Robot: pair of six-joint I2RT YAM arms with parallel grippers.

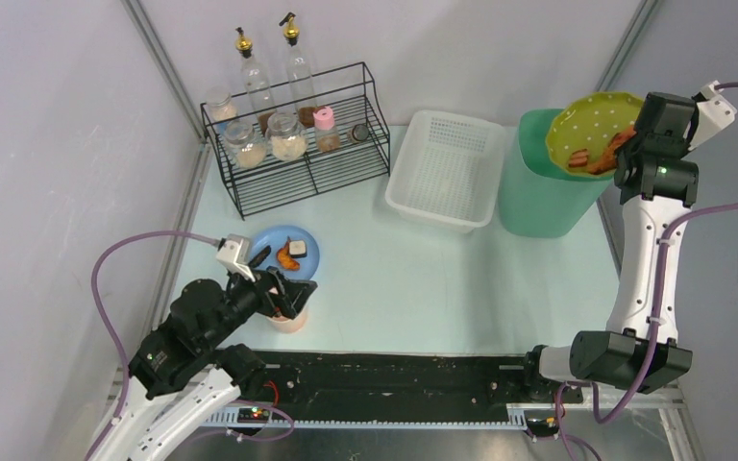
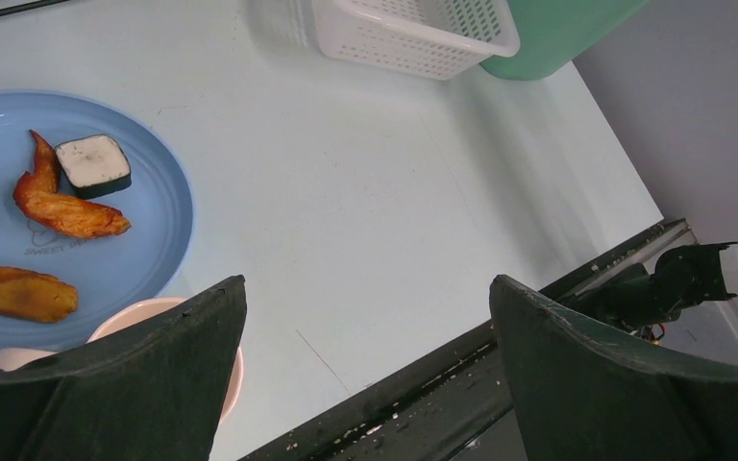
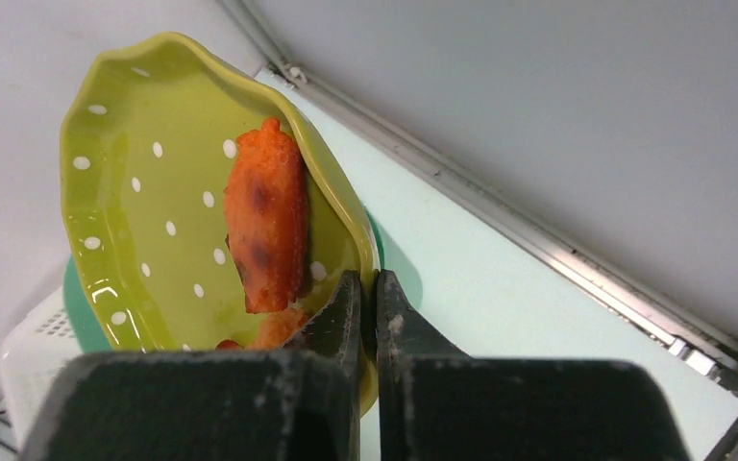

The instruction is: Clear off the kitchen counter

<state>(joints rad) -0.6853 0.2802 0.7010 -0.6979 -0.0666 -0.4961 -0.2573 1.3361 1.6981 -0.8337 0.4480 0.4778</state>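
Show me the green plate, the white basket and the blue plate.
green plate (image 3: 115, 206), right wrist view, bare inner face
white basket (image 1: 447, 168), top view, perforated floor
blue plate (image 2: 154, 221), left wrist view, bare right side

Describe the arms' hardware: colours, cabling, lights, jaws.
Left arm and right arm: white links, black joint housings, each trailing a purple cable. A white camera block sits at each wrist. The right arm shows a small green light. Left gripper and right gripper have matte black, wedge-shaped jaws; the right's look dusty.
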